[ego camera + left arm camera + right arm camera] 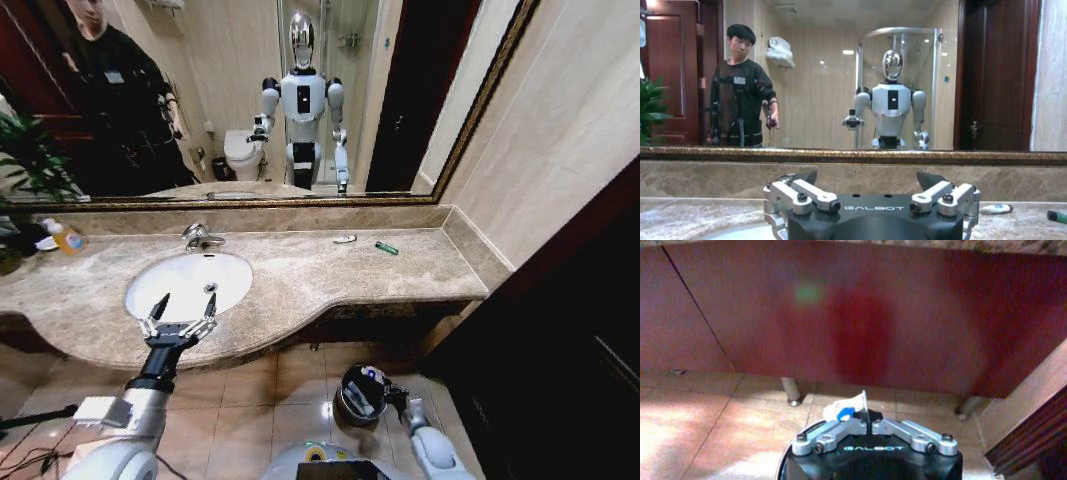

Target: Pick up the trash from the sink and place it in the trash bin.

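- Right gripper [870, 421], low over the tiled floor, fingers pinched on a white piece of trash with a blue mark [848, 409] — above the small round black trash bin [358, 393].
- Left gripper [180, 312] spread wide at the white oval sink [189, 284], near the counter's front edge.
- Far along the beige marble countertop [300, 270]: a white tube [344, 239] and small green tube [386, 247], apart, with open room around them.

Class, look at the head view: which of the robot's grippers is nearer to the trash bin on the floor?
The right. The right gripper is low by the floor, right at the trash bin, fingers shut on a white piece of trash. The left gripper hovers open over the sink, up at counter height.
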Tool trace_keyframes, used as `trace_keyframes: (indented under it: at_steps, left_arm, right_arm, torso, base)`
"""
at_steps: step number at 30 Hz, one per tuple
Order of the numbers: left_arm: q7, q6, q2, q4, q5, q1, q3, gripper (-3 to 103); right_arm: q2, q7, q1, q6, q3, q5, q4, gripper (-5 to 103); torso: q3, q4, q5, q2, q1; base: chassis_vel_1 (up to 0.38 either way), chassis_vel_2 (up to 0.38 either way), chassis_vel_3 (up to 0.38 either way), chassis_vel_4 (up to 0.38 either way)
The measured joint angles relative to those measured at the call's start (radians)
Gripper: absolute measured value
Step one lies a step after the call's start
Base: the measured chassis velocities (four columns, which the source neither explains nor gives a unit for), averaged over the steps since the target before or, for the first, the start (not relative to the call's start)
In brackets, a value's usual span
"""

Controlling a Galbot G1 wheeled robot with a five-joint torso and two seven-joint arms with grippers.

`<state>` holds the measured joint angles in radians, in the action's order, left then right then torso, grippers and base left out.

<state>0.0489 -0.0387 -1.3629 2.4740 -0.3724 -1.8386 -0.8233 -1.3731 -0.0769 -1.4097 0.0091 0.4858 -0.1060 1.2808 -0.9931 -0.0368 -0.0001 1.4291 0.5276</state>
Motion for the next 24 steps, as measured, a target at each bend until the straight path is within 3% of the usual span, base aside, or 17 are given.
trace_keyframes:
  at_steps: [9, 16, 18, 24]
  left_arm:
    - [0.000, 0.000, 0.000, 0.000, 0.000, 0.000, 0.000, 100]
    - [0.000, 0.000, 0.000, 0.000, 0.000, 0.000, 0.000, 100]
    - [0.000, 0.000, 0.000, 0.000, 0.000, 0.000, 0.000, 100]
    - [0.000, 0.000, 0.000, 0.000, 0.000, 0.000, 0.000, 100]
  right_arm:
    - [-0.040, 0.025, 0.019, 0.012, -0.006, 0.041, -0.033, -1]
    - [-0.050, 0.060, 0.028, 0.050, -0.010, 0.058, -0.046, 31]
    - [-0.051, 0.069, 0.029, 0.051, -0.011, 0.058, -0.046, 31]
    - [-0.059, 0.096, 0.026, 0.053, -0.011, 0.055, -0.037, 58]
  torso:
    - [0.000, 0.0000, -0.0001, 0.000, 0.000]
    - [0.000, 0.0000, -0.0001, 0.000, 0.000]
    - [0.000, 0.0000, 0.0000, 0.000, 0.000]
    - [0.000, 0.0000, 0.0001, 0.000, 0.000]
  base:
    - [0.000, 0.000, 0.000, 0.000]
    - [0.000, 0.000, 0.000, 0.000]
    - [0.000, 0.000, 0.000, 0.000]
    - [0.000, 0.000, 0.000, 0.000]
